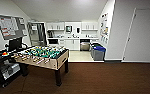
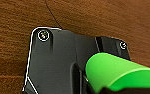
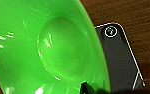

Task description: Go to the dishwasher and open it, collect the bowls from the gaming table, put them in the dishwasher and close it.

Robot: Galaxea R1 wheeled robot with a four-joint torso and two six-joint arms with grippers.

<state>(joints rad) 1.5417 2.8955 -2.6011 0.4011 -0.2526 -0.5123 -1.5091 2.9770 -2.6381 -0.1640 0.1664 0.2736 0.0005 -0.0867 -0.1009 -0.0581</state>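
The dishwasher [image 1: 85, 45] sits in the far kitchenette, its silver-grey front set into the run of white cabinets [image 1: 72, 44] under the tabletop of the counter, well beyond the table-football table [image 1: 42, 57]. Its front looks tipped out towards the room, though from here I cannot be sure. Just beside the dishwasher stand grey bins [image 1: 98, 52].

A lime green bowl [image 3: 44, 47] shows close in the right wrist view, its hollow facing the camera and its rim running slantwise over brown carpet [image 3: 131, 15]; whether the right hand grips it I cannot tell. In the left wrist view a green cylinder-like thing [image 2: 118, 72] lies with its long axis slanting across the dark plate; the left hand's grasp I cannot tell either
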